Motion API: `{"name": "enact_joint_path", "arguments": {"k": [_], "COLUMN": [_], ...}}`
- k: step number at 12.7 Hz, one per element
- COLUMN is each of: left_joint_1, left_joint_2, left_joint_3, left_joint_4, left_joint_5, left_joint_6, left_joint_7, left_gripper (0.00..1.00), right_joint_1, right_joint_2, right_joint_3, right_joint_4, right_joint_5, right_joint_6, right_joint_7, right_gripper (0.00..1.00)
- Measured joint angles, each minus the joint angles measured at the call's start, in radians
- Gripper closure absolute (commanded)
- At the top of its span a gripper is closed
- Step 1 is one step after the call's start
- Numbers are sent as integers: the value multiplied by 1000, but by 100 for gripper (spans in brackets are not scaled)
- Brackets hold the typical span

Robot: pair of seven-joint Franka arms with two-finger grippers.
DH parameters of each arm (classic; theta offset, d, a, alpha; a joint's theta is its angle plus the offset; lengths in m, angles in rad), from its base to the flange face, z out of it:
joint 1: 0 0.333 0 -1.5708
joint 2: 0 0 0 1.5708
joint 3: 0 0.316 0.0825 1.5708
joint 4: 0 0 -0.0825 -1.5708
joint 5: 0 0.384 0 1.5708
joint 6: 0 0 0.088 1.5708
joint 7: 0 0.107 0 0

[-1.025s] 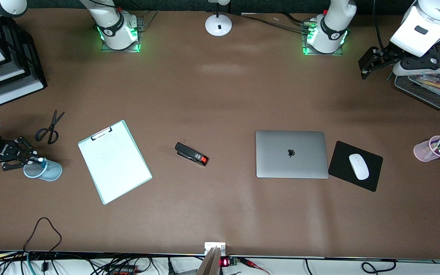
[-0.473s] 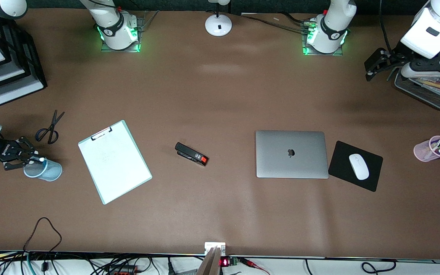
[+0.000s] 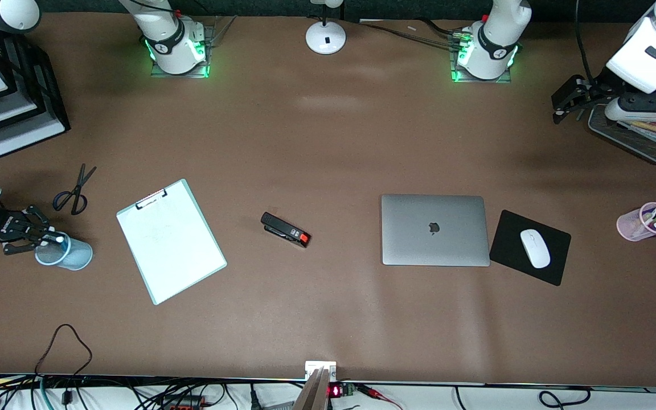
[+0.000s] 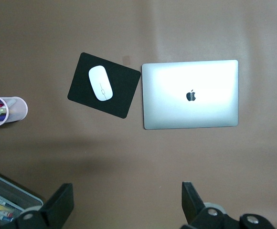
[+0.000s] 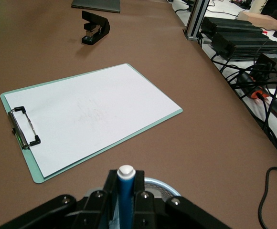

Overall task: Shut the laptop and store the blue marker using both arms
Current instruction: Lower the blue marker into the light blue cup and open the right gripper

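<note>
The laptop point(image 3: 435, 229) lies closed on the table, lid up with its apple logo showing; it also shows in the left wrist view point(image 4: 190, 94). My right gripper point(image 3: 40, 239) is shut on the blue marker point(image 3: 58, 238), white end out, over the rim of a light-blue mesh cup point(image 3: 69, 254). In the right wrist view the marker point(image 5: 125, 202) stands between the fingers of the gripper point(image 5: 125, 177), above the cup point(image 5: 163, 184). My left gripper point(image 3: 566, 101) is open and empty over the table beside a mesh tray; its own view shows the gripper point(image 4: 126, 202) wide apart.
A clipboard point(image 3: 169, 240), scissors point(image 3: 74, 191) and a stapler point(image 3: 285, 229) lie between cup and laptop. A black mouse pad point(image 3: 510, 239) with a white mouse point(image 3: 534, 248) sits beside the laptop. A pink pen cup point(image 3: 644, 223) and mesh tray point(image 3: 635, 136) stand at the left arm's end.
My left gripper has drawn away toward the left arm's end of the table, next to the mesh tray. My right gripper has shifted slightly with the marker still in it.
</note>
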State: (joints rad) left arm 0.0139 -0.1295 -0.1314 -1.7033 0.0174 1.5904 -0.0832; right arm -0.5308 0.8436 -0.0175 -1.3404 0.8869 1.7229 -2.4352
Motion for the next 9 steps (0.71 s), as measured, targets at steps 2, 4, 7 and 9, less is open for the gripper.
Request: {"name": "enact_joint_path", "arguments": {"k": [2, 4, 7, 9], "left_joint_1": [2, 2, 2, 2], "left_joint_2": [0, 0, 1, 6], "left_joint_3": [0, 0, 0, 0], "left_joint_4": [6, 8, 8, 8], "left_joint_5": [0, 0, 0, 0], "left_joint_6": [-28, -41, -43, -43], "left_joint_7": [6, 10, 14, 14], "left_gripper": [0, 0, 0, 0], "right_joint_1": [-3, -4, -10, -12], "right_joint_2": [3, 2, 2, 0], "right_joint_3": [0, -1, -1, -1], "right_joint_4": [3, 5, 10, 18], "right_joint_5": [0, 0, 2, -1], "right_joint_6": [0, 0, -2, -7], "right_joint_7": [0, 0, 4, 46], "right_gripper": [1, 0, 0, 0]}}
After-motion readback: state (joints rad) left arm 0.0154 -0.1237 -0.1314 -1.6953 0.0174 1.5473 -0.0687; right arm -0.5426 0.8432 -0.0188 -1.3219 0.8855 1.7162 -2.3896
